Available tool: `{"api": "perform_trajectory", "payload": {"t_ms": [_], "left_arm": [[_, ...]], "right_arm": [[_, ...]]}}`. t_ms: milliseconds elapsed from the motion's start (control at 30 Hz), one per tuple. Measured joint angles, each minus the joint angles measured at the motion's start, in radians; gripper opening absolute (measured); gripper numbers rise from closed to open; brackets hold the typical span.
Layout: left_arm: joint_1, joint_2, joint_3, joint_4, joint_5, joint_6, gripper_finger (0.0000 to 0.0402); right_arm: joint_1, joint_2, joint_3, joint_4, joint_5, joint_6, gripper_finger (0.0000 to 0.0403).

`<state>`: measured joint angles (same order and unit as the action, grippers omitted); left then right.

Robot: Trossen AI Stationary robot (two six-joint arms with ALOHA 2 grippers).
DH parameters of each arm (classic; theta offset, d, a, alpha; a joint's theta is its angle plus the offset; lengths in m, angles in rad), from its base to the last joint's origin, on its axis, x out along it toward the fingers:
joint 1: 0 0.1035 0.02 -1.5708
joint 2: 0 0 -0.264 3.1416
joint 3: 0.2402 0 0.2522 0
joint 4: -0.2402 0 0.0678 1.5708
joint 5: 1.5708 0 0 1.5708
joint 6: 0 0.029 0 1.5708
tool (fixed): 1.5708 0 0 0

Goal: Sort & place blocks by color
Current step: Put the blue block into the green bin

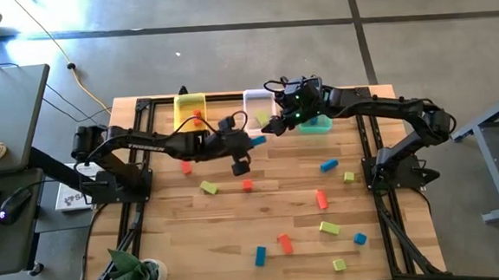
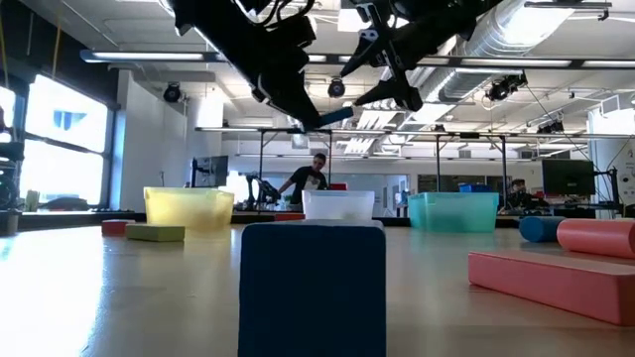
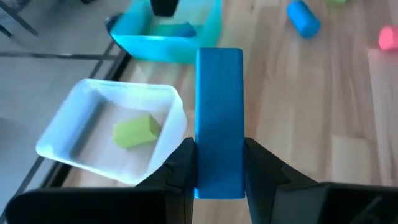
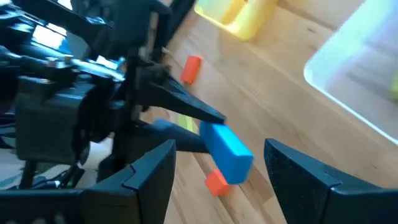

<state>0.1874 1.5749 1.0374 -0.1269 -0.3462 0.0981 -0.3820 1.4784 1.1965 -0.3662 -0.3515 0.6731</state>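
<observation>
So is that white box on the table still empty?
No, the left wrist view shows a yellow-green block lying inside the clear bin.

The table (image 1: 271, 208) in the centre of the high view is pale wood in narrow glued strips with a smooth, faintly satin finish, framed by dark matt metal rails. The blue block (image 3: 219, 118), mid-frame in the left wrist view, looks like smooth matt plastic, and the left gripper (image 3: 219, 171) at the bottom clamps it between dull black, plastic-looking fingers. The clear bin (image 3: 112, 134) at left, the teal bin (image 3: 168, 37) at top and the yellow bin (image 4: 239, 15) are translucent, slightly glossy plastic.
</observation>
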Motion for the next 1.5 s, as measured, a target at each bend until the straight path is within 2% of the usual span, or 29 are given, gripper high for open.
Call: {"api": "perform_trajectory", "payload": {"t_ms": [400,500,633,800,867,1133,1267,1500], "left_arm": [[0.025,0.000,0.000,0.181,-0.064,0.037,0.0071],[0.025,0.000,0.000,0.206,-0.078,0.054,0.0071],[0.028,0.000,0.000,0.226,-0.090,0.064,0.0071],[0.029,0.000,0.000,0.242,-0.111,0.099,0.0073],[0.029,0.002,0.000,0.251,-0.137,0.103,0.0090],[0.029,0.000,0.000,0.258,-0.163,0.078,0.0173],[0.033,0.000,0.000,0.258,-0.175,0.060,0.0192],[0.035,0.000,0.000,0.251,-0.221,0.062,0.0200]], "right_arm": [[0.000,0.000,0.000,0.020,0.057,-0.023,0.0231],[0.000,0.000,0.000,0.020,0.060,-0.036,0.0221],[0.000,0.000,0.000,0.025,0.077,-0.068,0.0171],[0.000,0.000,0.000,0.060,0.097,-0.123,0.0068],[0.000,-0.001,0.002,0.075,0.093,-0.137,0.0034],[-0.015,-0.001,0.001,0.030,0.121,-0.238,0.0045],[-0.051,0.000,0.001,-0.038,0.158,-0.309,0.0034],[-0.146,0.000,0.001,-0.163,0.341,-0.413,0.0035]]}}
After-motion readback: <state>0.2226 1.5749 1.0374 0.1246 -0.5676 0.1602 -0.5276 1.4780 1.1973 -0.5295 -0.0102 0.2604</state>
